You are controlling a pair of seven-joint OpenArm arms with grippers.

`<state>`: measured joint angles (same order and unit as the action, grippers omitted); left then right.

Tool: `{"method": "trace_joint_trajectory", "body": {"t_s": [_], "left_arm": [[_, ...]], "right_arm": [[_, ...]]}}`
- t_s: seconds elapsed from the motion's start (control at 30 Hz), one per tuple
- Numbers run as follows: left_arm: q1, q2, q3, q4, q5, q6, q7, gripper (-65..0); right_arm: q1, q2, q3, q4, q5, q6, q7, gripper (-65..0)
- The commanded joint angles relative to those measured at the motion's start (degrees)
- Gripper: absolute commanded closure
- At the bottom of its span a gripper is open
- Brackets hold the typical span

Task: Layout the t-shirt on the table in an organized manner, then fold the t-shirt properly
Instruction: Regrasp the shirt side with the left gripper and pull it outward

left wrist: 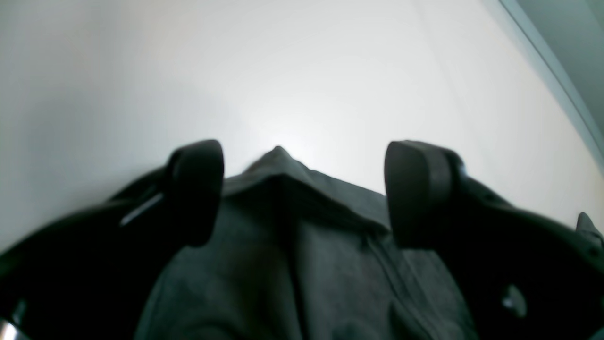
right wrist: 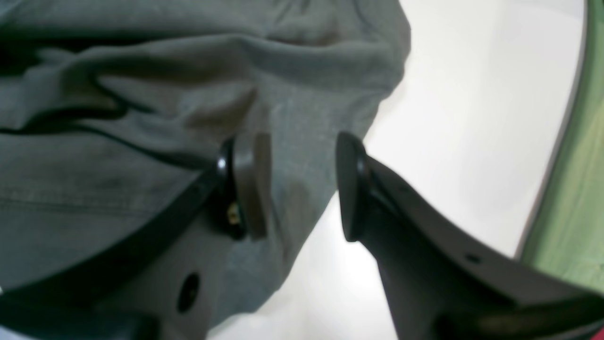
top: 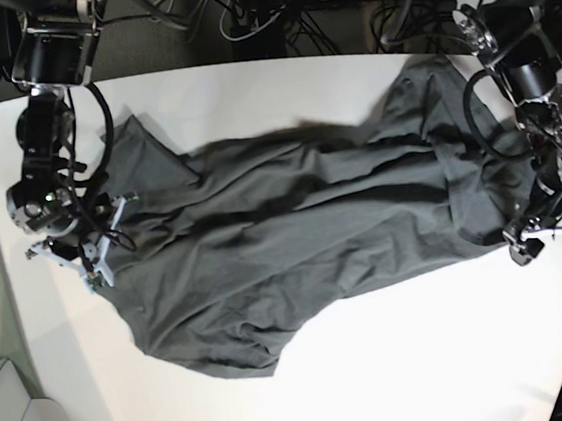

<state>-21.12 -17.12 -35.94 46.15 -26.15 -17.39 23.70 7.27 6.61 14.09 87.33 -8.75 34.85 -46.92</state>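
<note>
From the base view I see the t-shirt (top: 294,239) spread across the middle of the table (top: 398,369), its long axis running side to side across the picture, roughly from one arm to the other. The cloth is wrinkled, with folds running along that same axis. One end bunches near the right gripper (top: 89,253) at the picture's left; the other end reaches up toward the far right corner, beside the left gripper (top: 553,232). I cannot tell which end is the collar.

In the left wrist view, the left gripper (left wrist: 302,193) has its fingers (left wrist: 417,191) spread wide, with a folded peak of the shirt (left wrist: 292,245) lying between them, pointing away from the camera. Neither pad presses the cloth.

In the right wrist view, the right gripper (right wrist: 302,184) stands partly apart, straddling the shirt's edge (right wrist: 302,156): one finger (right wrist: 250,184) lies over cloth, the other over bare table (right wrist: 472,118). Nothing is clamped between them.
</note>
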Motion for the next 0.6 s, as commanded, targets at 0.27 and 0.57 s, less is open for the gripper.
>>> {"method": "trace_joint_trajectory", "body": {"t_s": [0.27,0.57], "left_arm": [[-1.51,-0.94,-0.06,0.57,-0.71,-0.59,-1.51,-45.2],[-1.86,-1.38,-0.23,-4.0,-0.79,-0.68,-1.59,-2.4]], "right_arm": [[1.3,0.38,0.11,0.89,0.36,-0.08,0.89,-20.6],[1.3,0.47,0.11,1.24,0.36,-0.08,0.63,-20.6]]}}
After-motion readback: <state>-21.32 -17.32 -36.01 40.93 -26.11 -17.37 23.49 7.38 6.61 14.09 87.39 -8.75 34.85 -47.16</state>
